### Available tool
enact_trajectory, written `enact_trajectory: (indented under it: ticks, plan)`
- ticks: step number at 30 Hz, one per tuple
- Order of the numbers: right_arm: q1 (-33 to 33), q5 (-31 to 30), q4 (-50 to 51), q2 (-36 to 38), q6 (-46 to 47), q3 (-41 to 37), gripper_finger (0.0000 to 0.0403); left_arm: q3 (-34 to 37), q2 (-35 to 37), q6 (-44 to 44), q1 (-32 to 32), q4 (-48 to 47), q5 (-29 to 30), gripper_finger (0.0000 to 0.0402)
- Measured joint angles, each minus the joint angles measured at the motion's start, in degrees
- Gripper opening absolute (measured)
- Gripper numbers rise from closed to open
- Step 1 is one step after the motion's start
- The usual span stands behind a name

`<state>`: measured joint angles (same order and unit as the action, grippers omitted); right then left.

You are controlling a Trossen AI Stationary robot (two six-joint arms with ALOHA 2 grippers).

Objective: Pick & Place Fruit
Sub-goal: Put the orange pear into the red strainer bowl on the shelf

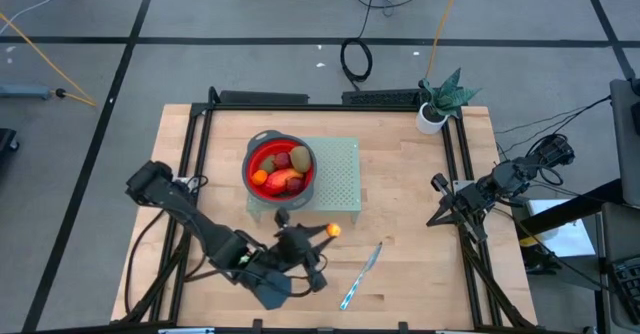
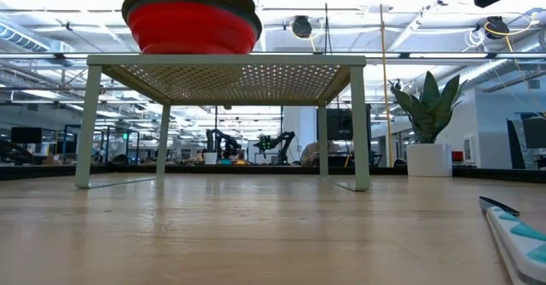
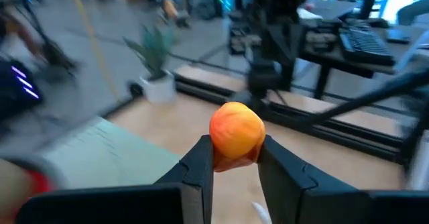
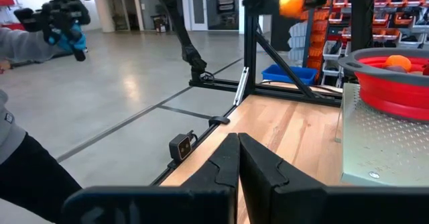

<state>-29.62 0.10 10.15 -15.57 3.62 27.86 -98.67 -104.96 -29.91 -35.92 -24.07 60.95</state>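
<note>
Being pinched by its lower half in left gripper [image 3: 234,158], orange [image 3: 236,131] is risking slipping short of bowl [image 1: 250,160]; right gripper [image 4: 238,158] clenched empty.

Two dark arms built of slim black segments joined by bulkier rounded joints. The left arm [image 1: 200,224], in the lower left of the overhead frame, carries loose black cables looping beside its base and ends in a blocky grey-blue wrist housing. The right arm [image 1: 490,189], at the right edge, is matt black throughout, with cable bundles trailing off toward the frame's right side. Fingers [image 3: 198,177] of the left gripper — flat, black, tapering plates with squared tips. Fingers [image 4: 258,167] of the right gripper — the same black wedge-shaped form, angular and unmarked.
</note>
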Motion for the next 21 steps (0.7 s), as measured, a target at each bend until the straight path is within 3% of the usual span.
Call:
enact_trajectory:
  ticks: [11, 16, 21]
  plan:
    - [0.00, 0.00, 0.00, 0.00, -1.95, 0.00, 0.0000, 0.00, 2.50, 17.47, -1.27, -6.23, 22.94, 0.0088]
    - [0.00, -0.24, 0.00, 0.00, -3.23, 0.00, 0.0000, 0.00, 2.84, 18.98, 0.98, -12.50, 23.88, 0.0088]
    - [0.00, -2.75, 0.00, 0.00, -3.25, 0.00, 0.0000, 0.00, 2.96, 15.39, 4.65, -21.43, 16.74, 0.0088]
